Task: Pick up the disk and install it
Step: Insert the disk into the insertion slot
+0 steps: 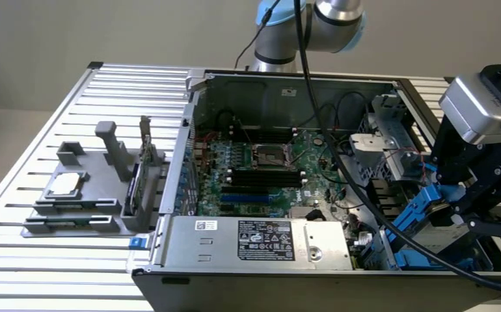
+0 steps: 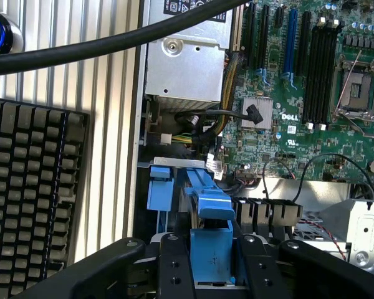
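Holding the disk (image 1: 426, 218) by its blue carrier, the end effector (image 2: 212, 265) is clamped on the plastic, jaws drawn partway in on either side. We place the disk at the exterior view's right, on the near side of the open computer case (image 1: 190, 123), over the drive bay (image 2: 159, 187) and tilted rather than square.

Risk 1: a tilted entry may jam the rails against the bay.
Risk 2: the thick black cable (image 2: 112, 42) draped across the case may snag.

The disk shows blue rails around what looks like a grey body. We cannot see the label.

Cable (image 2: 112, 42) crosses open case (image 1: 259, 91); drive bay (image 1: 406, 227) crowded
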Robot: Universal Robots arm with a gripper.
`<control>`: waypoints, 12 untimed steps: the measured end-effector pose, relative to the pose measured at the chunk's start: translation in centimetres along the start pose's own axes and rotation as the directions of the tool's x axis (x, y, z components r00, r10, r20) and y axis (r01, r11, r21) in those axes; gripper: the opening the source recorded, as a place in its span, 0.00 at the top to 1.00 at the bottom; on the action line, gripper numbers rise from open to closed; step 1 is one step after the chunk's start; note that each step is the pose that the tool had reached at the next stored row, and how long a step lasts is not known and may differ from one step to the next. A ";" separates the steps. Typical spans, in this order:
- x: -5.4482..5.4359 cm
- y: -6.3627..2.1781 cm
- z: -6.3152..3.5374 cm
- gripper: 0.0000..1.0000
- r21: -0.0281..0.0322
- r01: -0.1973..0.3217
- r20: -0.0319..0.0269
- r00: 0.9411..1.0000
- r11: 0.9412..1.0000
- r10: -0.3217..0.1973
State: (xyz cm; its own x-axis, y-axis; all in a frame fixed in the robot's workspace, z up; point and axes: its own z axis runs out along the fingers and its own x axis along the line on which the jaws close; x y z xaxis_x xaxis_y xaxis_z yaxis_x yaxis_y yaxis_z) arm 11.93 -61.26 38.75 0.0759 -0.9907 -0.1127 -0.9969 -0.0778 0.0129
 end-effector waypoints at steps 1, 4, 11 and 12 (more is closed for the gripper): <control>0.0 0.00 0.00 0.68 0.000 0.000 0.000 1.000 1.000 0.000; 0.0 0.00 0.00 0.68 0.000 0.000 0.000 1.000 1.000 0.000; 0.0 0.00 0.00 0.68 0.000 0.000 0.000 1.000 1.000 0.000; 0.0 0.00 0.00 0.68 0.000 0.000 0.000 1.000 1.000 0.000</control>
State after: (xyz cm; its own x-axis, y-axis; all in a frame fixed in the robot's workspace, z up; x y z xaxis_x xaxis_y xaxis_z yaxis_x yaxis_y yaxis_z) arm 11.93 -61.26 38.75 0.0759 -0.9907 -0.1127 -0.9969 -0.0778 0.0129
